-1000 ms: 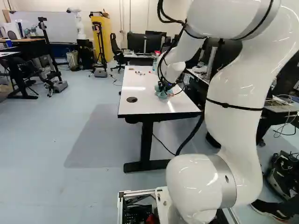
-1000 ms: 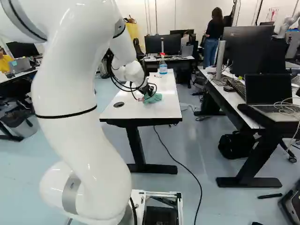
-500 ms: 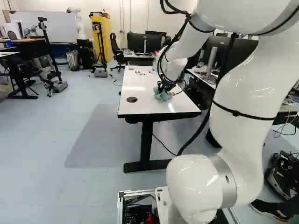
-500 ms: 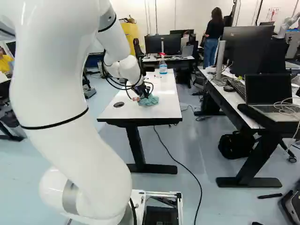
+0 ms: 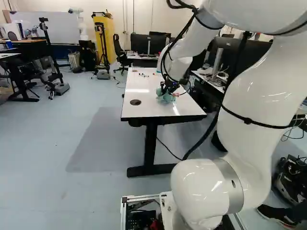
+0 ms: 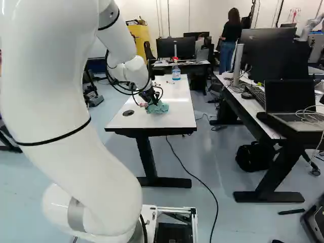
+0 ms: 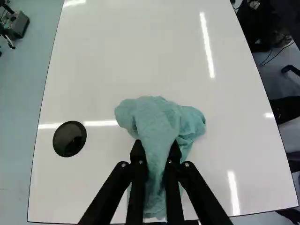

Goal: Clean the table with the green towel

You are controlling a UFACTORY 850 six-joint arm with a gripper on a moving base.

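A white jointed robot arm reaches over a glossy white tabletop, its black jaws pinching a crumpled green cloth towel between them. The towel lies bunched on the near half of the surface, beside a round black grommet, with loose folds spreading ahead of the jaws and more cloth trailing back beneath them. The fabric looks light and limp, unlikely to break, and should slide readily over the smooth top; being soft, it will probably follow a pull better than a push, and may roll up or slip from the pinch if it snags. The thick gathered middle, where the jaws have it now, appears the sensible place to take hold, leaving the outer folds pressed flat to wipe. Only the wrist view shows clearly how the cloth passes between the two sides of the grasp; from the base it is a small green heap under the arm's end. The right base view, in turn, shows a clear spray bottle with a red top standing at the far end, largely hidden by the arm in the left base view, where a few small markers are seen lying, all beyond the wrist view's reach.
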